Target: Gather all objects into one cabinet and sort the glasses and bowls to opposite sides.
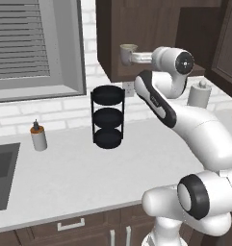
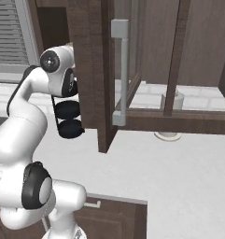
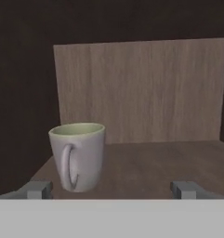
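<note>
The grey-beige handled mug stands upright on the wooden floor of a dark-brown wall cabinet, its handle turned toward the camera. My gripper is open. Its fingertips are spread wide just in front of the mug, which sits off-centre, nearer the left tip. From the left base view, the mug shows at the lower left opening of the cabinet, with my hand reaching in from the right beside it.
A black three-tier rack stands on the counter under the cabinet. A small dispenser and the sink lie to the left, a white canister to the right. The open cabinet door with its grey handle juts forward.
</note>
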Available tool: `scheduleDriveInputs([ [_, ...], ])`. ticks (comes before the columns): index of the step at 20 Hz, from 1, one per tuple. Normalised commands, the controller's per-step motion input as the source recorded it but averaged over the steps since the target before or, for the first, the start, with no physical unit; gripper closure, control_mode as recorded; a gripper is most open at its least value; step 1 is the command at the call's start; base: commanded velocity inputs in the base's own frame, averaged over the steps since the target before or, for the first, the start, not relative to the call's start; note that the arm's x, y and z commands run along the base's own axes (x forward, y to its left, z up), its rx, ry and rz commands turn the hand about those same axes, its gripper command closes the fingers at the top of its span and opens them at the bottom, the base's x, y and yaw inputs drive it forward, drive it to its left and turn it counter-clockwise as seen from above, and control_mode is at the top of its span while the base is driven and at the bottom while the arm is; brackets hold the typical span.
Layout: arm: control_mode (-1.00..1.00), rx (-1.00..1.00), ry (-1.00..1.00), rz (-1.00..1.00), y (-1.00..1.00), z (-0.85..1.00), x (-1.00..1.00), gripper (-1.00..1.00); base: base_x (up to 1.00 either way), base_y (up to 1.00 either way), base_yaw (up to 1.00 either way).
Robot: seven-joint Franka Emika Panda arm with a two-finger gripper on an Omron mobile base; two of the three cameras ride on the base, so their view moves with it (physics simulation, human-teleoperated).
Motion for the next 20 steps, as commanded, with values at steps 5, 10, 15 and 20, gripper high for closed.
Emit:
scheduleDriveInputs([
  [5, -1.00, -0.01, 0.00, 0.00, 0.12, -0.12, 0.18, -1.00, 0.00, 0.00, 0.00],
  [10, -1.00, 0.00, 0.00, 0.00, 0.02, -0.01, 0.27, -1.00, 0.00, 0.00, 0.00],
  [15, -1.00, 0.00, 0.03, 0.00, 0.00, 0.00, 0.24, -1.00, 0.00, 0.00, 0.00],
  [20, -1.00, 0.00, 0.03, 0.00, 0.12, -0.01, 0.15, -1.00, 0.00, 0.00, 0.00],
])
